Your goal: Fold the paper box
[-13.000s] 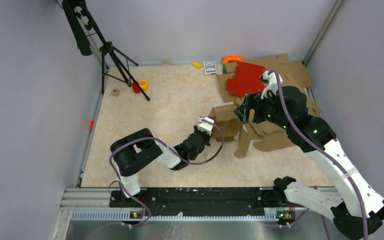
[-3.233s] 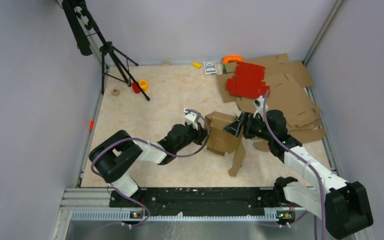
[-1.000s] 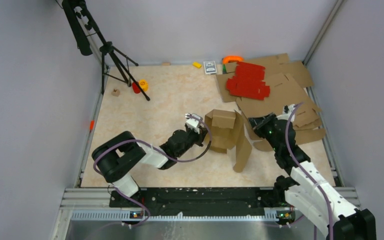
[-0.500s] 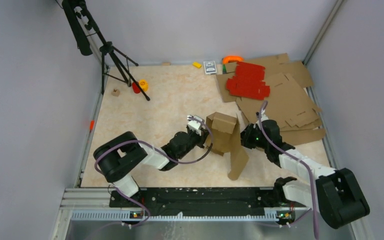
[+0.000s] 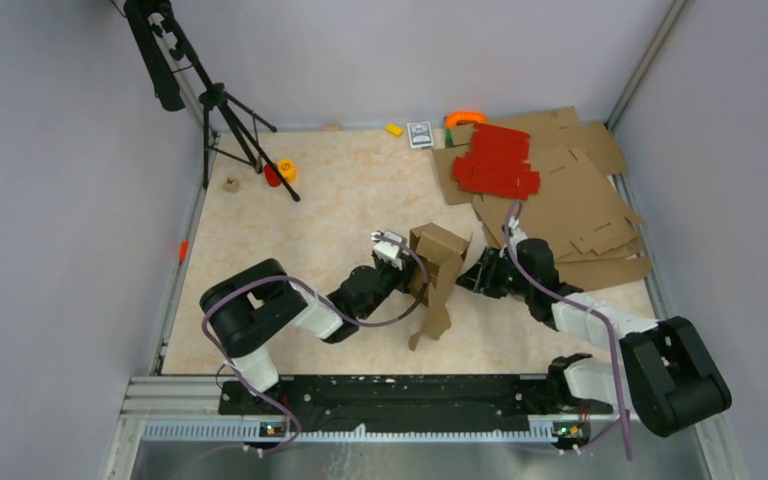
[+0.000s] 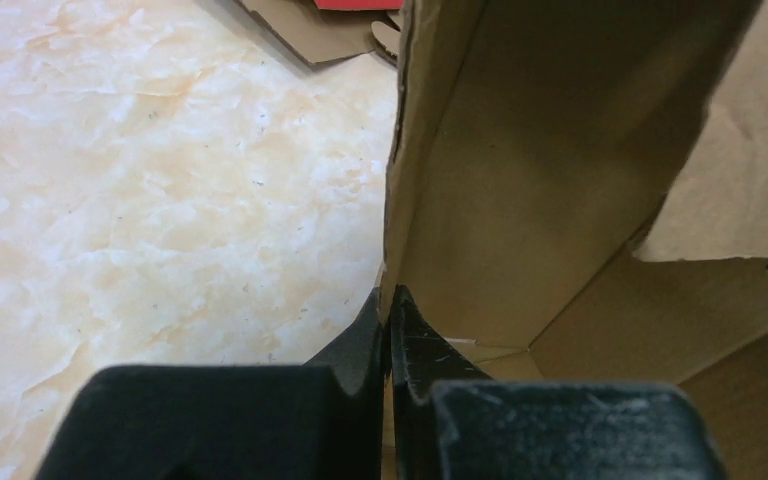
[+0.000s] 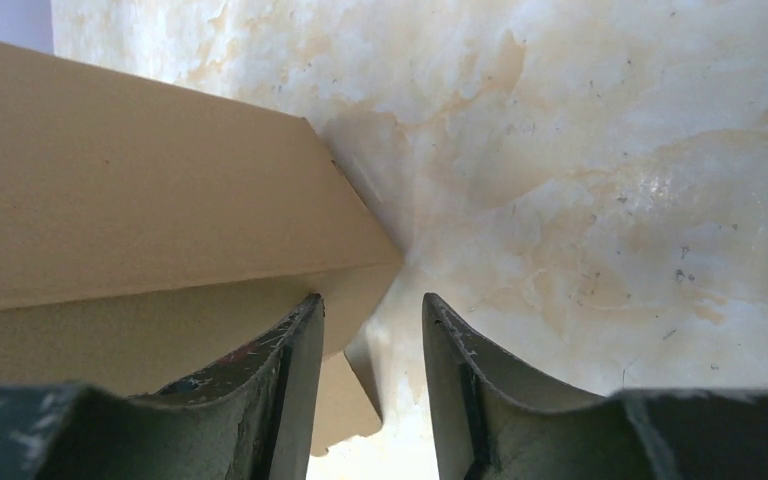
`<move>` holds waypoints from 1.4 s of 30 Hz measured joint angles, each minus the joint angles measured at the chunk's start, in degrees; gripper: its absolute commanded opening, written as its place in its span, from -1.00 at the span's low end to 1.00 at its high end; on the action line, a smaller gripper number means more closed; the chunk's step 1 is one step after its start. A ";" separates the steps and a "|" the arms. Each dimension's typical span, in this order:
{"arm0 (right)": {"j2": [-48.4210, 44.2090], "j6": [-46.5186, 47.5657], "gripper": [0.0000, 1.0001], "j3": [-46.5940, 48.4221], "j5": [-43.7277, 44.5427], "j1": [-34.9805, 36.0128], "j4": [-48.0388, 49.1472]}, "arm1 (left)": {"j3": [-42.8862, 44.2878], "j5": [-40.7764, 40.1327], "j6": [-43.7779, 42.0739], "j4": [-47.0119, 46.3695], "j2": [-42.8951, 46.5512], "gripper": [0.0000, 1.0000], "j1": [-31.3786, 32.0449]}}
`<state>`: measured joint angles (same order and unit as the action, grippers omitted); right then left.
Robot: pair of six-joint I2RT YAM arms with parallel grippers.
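Surface: pale marbled table [image 5: 290, 210] between grey walls.
Task piece: paper box [image 5: 438, 262], half-formed, stands near the table's middle, with a long flap trailing toward the near edge.
Left arm: left gripper [image 6: 389, 305] pinches the box's left wall edge, fingers pressed together on it.
Right arm: right gripper [image 7: 372, 310] is spread, just right of the box, with cardboard beside one finger.
Far right corner: red sheets [image 5: 495, 160] lie on flat brown sheets [image 5: 580, 200].

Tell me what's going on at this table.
Two robot arms are folding the paper box in the middle of the table. The left gripper is shut on the edge of an upright panel, propping the half-formed box. The right gripper sits low at the box's other side, jaws apart, gripping nothing. A long flap trails toward the near edge.
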<state>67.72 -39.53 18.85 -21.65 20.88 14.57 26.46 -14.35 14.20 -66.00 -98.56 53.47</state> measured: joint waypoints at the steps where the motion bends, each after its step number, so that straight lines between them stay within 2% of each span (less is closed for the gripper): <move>1: 0.00 0.90 -0.17 0.02 -0.42 0.02 -0.11 | 0.00 -0.15 0.00 -0.98 -0.37 -1.00 0.02; 7: 2.27 3.06 -0.39 1.42 -1.20 0.02 0.15 | 0.00 -1.20 -0.15 -4.79 -2.43 -1.00 0.17; 15: 13.07 1.84 -0.52 8.02 -1.27 -0.04 3.85 | 0.00 -7.04 -0.15 -8.50 -4.68 -1.00 0.04; 22: 23.61 -0.55 -0.52 16.17 -2.51 -0.07 8.26 | -1.66 -16.26 3.06 -14.05 -7.82 -1.00 -0.17; 31: 31.67 -0.48 -0.53 27.89 -2.54 -0.31 10.01 | -1.22 -25.11 7.06 -14.38 -8.59 -1.00 0.90; 42: 32.76 1.64 -0.53 27.58 -0.61 -0.26 12.00 | 6.12 -38.38 0.02 -7.85 -9.16 -1.00 7.72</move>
<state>100.49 -37.89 46.44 -22.26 20.62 26.57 32.58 -52.73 14.22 -73.84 -107.72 61.19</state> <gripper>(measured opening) 0.235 0.003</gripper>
